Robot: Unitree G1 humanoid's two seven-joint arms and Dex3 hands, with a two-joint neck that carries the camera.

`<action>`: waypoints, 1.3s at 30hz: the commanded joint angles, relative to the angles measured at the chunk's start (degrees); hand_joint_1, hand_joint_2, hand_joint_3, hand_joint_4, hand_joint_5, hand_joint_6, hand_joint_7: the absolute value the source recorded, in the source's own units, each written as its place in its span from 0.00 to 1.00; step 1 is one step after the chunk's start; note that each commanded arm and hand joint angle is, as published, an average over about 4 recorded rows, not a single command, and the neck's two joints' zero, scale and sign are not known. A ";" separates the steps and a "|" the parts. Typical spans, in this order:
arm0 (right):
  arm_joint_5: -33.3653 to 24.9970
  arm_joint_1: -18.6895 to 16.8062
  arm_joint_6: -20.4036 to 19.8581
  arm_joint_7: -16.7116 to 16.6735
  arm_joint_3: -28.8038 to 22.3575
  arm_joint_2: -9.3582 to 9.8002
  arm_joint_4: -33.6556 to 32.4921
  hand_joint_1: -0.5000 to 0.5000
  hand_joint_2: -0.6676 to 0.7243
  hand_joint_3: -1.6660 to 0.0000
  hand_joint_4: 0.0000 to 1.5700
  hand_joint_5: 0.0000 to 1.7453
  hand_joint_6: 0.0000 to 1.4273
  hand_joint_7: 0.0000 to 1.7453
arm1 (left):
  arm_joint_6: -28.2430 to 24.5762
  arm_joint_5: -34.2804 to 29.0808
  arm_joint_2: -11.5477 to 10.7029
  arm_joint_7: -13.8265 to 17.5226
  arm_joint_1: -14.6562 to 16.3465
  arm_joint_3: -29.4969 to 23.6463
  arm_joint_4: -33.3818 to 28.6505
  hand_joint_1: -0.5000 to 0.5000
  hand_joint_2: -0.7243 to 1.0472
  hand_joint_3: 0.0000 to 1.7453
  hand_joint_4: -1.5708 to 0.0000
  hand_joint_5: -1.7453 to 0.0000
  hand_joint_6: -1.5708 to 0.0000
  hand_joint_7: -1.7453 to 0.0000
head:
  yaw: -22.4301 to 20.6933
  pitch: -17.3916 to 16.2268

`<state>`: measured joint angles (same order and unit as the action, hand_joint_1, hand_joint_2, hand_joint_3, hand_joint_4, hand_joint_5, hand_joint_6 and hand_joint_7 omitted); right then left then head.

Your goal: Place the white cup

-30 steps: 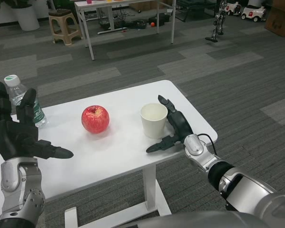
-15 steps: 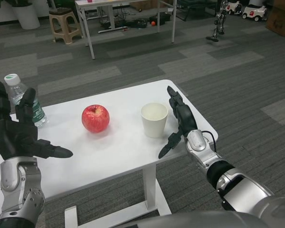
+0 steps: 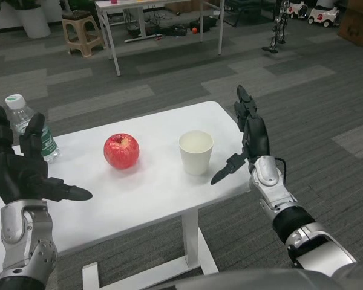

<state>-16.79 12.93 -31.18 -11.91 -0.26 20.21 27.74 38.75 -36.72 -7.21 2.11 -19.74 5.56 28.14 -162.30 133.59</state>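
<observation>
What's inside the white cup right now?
The white cup stands upright on the white table. Its inner wall looks plain white, with nothing showing above the rim. The very bottom is hidden by the near wall, so I cannot rule out something small there.

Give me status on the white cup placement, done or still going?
Looks essentially done. The white cup stands upright on the table, right of the red apple, and nothing touches it. The right hand is open, apart from the cup to its left. The left hand holds nothing, open near the water bottle. Left: only clearing the right arm away, if anything.
</observation>
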 commanded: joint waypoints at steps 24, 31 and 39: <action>-1.11 -14.10 0.22 -12.78 -4.71 8.77 -20.71 0.04 0.82 1.00 0.00 0.00 0.00 0.00 | -3.27 0.84 -3.34 -0.35 -2.56 -0.35 0.07 0.00 0.12 0.05 1.00 0.56 1.00 1.00 | 0.28 -0.52; -1.22 -14.12 0.25 -13.40 -3.61 10.81 -21.41 0.04 0.81 1.00 0.00 0.00 0.00 0.00 | -5.35 0.95 -4.70 -0.27 -2.50 0.94 -0.68 0.00 0.15 0.05 1.00 0.59 1.00 1.00 | -0.55 -0.10; -1.31 -12.89 0.25 -13.88 -1.15 11.78 -22.42 0.04 0.77 1.00 0.00 0.00 0.00 0.00 | -6.23 0.95 -5.23 -0.18 -2.50 1.07 -1.07 0.00 0.15 0.05 1.00 0.59 1.00 1.00 | -0.80 0.49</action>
<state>-17.91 -0.97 -30.84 -25.57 -2.08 31.12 6.32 33.07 -36.45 -11.75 1.84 -21.97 6.75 27.31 -163.02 133.95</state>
